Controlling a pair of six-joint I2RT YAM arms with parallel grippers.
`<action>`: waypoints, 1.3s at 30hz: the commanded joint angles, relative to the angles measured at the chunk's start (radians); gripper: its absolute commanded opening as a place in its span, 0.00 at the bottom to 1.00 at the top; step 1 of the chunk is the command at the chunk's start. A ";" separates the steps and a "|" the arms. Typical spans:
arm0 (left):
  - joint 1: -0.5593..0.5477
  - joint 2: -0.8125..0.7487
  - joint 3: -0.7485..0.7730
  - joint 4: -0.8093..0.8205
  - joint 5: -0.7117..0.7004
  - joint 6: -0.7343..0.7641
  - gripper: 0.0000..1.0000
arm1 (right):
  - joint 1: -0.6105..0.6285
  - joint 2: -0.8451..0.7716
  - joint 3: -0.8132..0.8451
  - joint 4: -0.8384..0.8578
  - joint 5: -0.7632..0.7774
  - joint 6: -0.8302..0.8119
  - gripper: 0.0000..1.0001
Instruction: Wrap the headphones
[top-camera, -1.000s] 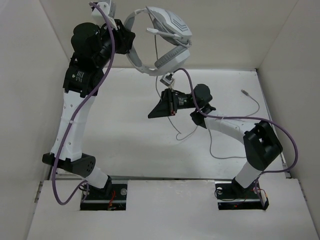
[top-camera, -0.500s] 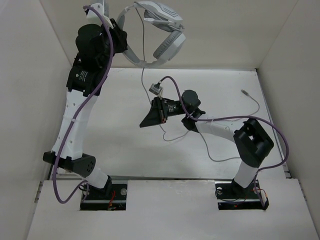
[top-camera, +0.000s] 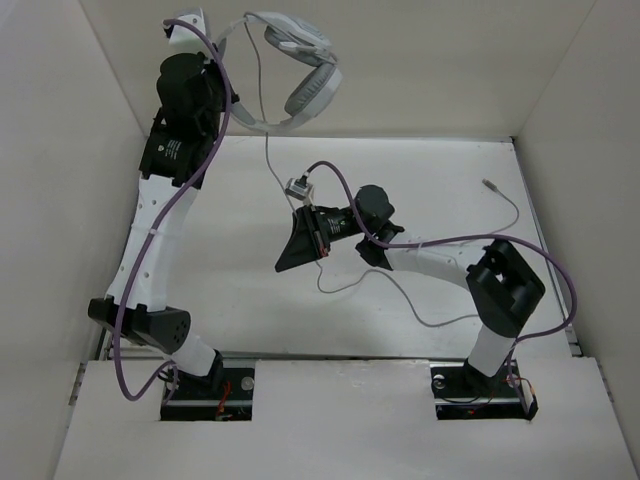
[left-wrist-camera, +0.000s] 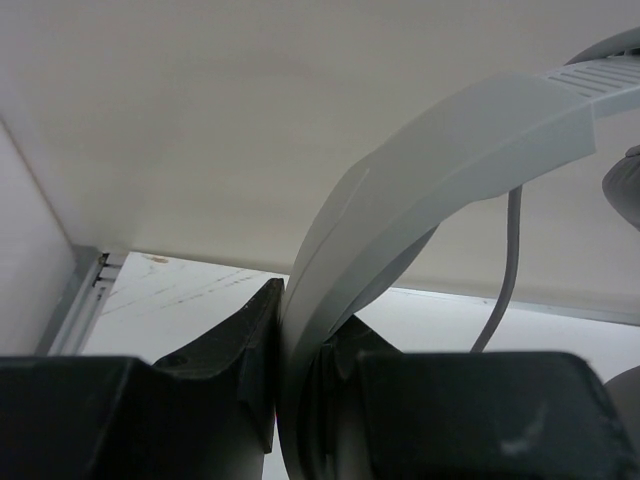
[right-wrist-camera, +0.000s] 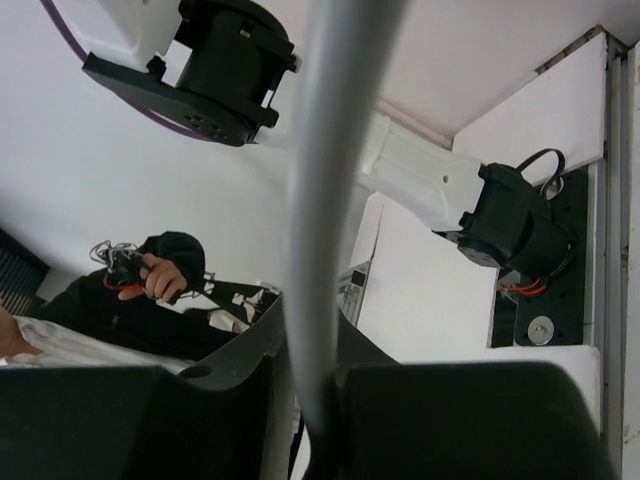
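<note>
The left gripper (left-wrist-camera: 300, 385) is up high by the back wall, clamped hard on the headband of the headphones (top-camera: 305, 85), which hang in the air well above the desk (top-camera: 220, 240). Lower down, the right gripper (right-wrist-camera: 318, 410) has its jaws pinched in on the thin grey cable (top-camera: 268, 150). The slack trails across the desk to the plug (top-camera: 488, 184) at far right.

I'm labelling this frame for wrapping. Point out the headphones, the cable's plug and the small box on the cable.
headphones (top-camera: 312, 92): top view, lower earcup.
plug (top-camera: 489, 184): top view, cable's free tip.
small box (top-camera: 298, 186): top view, its grey body.
</note>
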 joint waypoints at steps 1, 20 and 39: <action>0.023 -0.040 -0.001 0.184 -0.040 -0.009 0.00 | 0.016 -0.052 0.050 0.055 -0.043 -0.025 0.17; 0.083 -0.042 -0.175 0.296 -0.097 0.083 0.00 | 0.004 -0.148 0.105 -0.244 -0.129 -0.264 0.01; -0.049 -0.082 -0.455 0.322 -0.126 0.147 0.00 | -0.077 -0.182 0.616 -1.565 0.481 -1.570 0.02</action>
